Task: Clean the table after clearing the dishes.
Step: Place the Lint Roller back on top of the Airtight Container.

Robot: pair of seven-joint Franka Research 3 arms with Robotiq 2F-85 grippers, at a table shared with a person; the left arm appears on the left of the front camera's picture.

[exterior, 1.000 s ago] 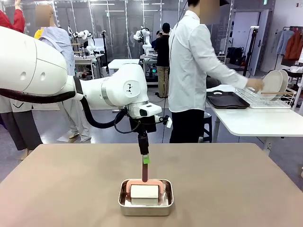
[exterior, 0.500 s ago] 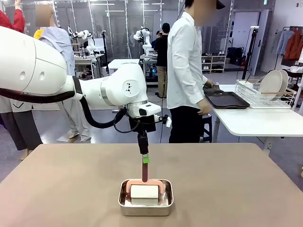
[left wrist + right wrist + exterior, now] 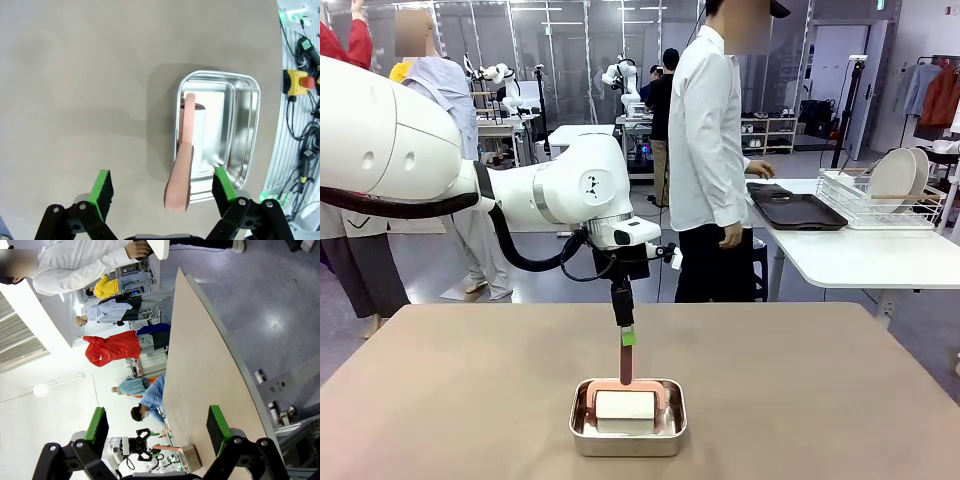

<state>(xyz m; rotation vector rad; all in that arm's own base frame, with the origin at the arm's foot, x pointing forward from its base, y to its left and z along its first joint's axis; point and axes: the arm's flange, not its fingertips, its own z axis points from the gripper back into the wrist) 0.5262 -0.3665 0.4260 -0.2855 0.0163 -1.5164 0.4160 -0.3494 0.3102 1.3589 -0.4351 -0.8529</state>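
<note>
Nearest us, the steel pan [image 3: 628,417] sits at six o'clock on the brown counter [image 3: 440,390], and inside it lies a white roller [image 3: 625,405] on a pink frame, its pink handle [image 3: 626,362] sticking straight up. Right over that handle hangs the left claw [image 3: 162,186], jaws wide apart, nothing gripped. In the wrist view the handle rises between the two green pads [image 3: 102,186], a touch nearer the right-hand one, and I can't tell whether either pad touches it. So the wiping tool is in the pan, let go, and no wiping is going on on the counter. That looks like the whole cleaning half done.

The right claw [image 3: 157,429] is also spread open and empty, looking along the counter edge from the side.

Further out, the brown top carries no plates. The clearing half looks done: at two o'clock, on the white side counter [image 3: 860,255], a dark tray [image 3: 798,211] lies flat and white plates [image 3: 898,172] stand in the wire rack [image 3: 875,205]. The cutlery is too small to make out.

And the change! A second ago the person [image 3: 708,150] was bent toward the rack, an arm stretched out to the plates. Now that person stands upright, turned side-on, one hand [image 3: 757,170] near the tray, the other hanging down. The left arm and pan match the earlier picture exactly.
</note>
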